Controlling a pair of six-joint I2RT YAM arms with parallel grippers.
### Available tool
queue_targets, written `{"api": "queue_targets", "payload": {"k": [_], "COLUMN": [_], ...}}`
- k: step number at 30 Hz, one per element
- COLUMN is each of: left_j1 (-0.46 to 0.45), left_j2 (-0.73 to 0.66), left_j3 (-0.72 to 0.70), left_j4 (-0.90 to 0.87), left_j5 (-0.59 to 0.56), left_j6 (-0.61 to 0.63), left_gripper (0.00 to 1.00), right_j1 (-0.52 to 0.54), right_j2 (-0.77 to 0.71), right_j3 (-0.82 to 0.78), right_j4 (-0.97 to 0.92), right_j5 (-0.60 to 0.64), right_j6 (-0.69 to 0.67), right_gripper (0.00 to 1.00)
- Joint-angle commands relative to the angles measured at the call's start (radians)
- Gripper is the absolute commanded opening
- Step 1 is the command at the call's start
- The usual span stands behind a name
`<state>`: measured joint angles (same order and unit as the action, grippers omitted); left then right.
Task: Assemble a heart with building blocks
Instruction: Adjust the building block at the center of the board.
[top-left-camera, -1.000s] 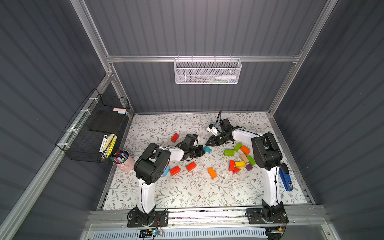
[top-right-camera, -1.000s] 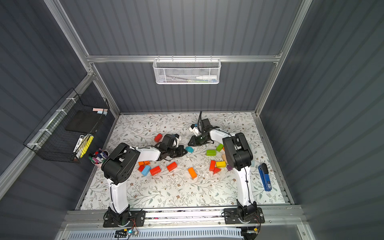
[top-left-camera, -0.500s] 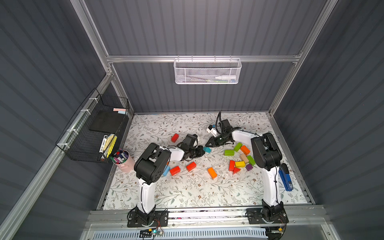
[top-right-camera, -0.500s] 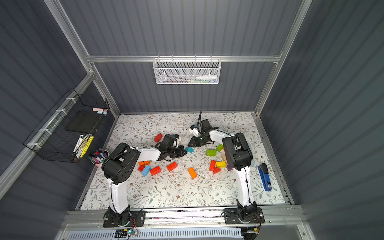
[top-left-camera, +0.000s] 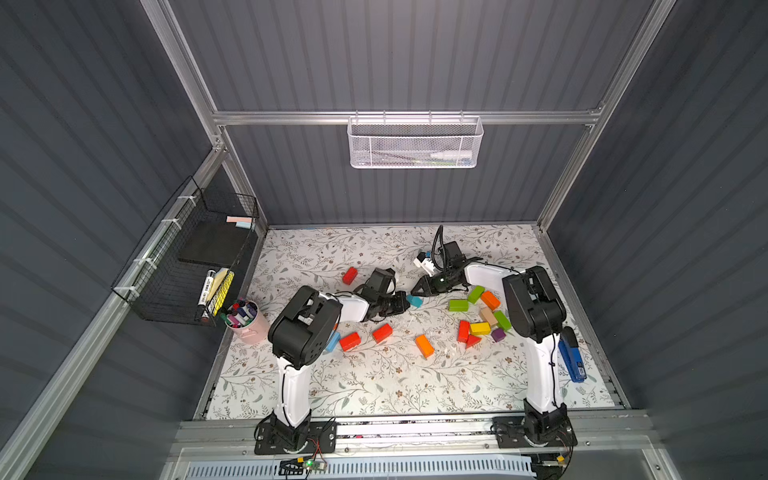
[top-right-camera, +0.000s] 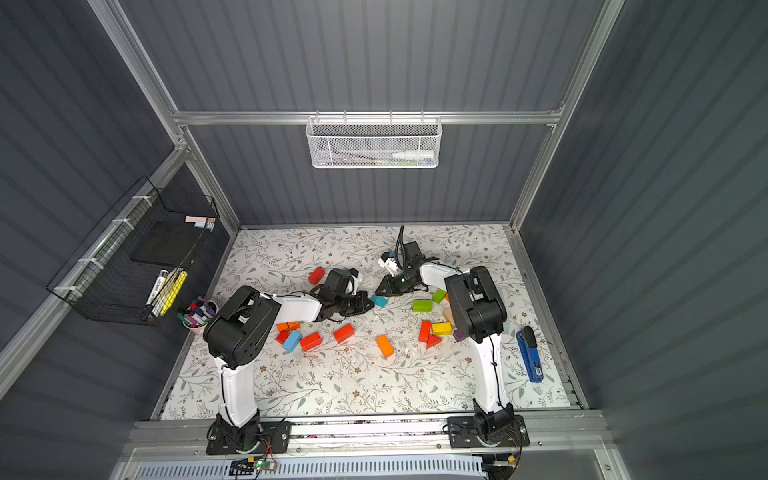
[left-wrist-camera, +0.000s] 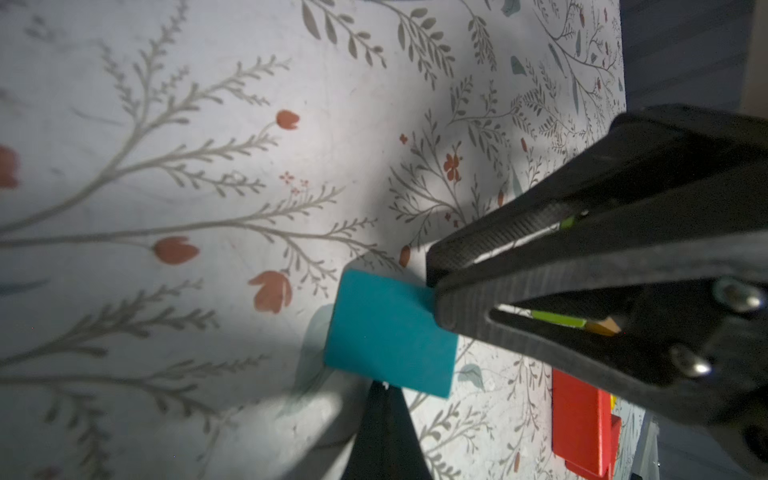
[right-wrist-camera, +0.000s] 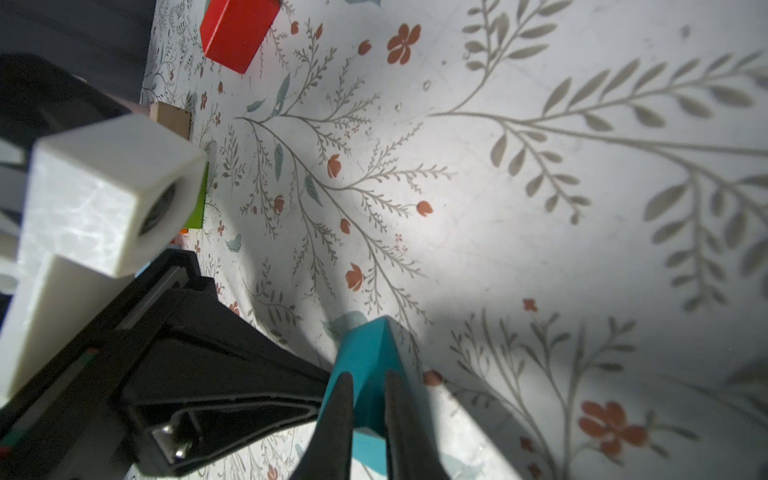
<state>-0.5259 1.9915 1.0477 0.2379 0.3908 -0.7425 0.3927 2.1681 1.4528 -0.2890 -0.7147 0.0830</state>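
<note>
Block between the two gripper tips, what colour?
The block is teal; the left wrist view shows it best.

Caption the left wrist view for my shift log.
Teal block on floral mat, with the shut left gripper and shut right gripper at two of its edges.

Roughly eighteen building blocks (top-left-camera: 382, 332), two arms (top-left-camera: 305, 328), two wire baskets (top-left-camera: 413, 141), one pink cup (top-left-camera: 249, 328), one blue tool (top-left-camera: 572, 361).
</note>
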Motion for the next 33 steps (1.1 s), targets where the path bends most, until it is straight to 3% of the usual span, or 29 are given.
{"api": "queue_targets", "payload": {"k": [1, 33], "left_j1": [0.002, 0.036], "left_j2": [0.023, 0.014], "left_j3": [0.007, -0.020], "left_j4": [-0.039, -0.045], "left_j5": [-0.035, -0.040], "left_j6": [0.003, 0.014], "left_gripper": [0.00, 0.00], "right_j1": [0.014, 0.070], "right_j2": [-0.038, -0.122], "right_j3": [-0.031, -0.117], "right_j4": [-0.006, 0.062], "right_j5": [-0.008, 0.017], "right_j6": [0.006, 0.054], "right_gripper": [0.17, 0.17]}}
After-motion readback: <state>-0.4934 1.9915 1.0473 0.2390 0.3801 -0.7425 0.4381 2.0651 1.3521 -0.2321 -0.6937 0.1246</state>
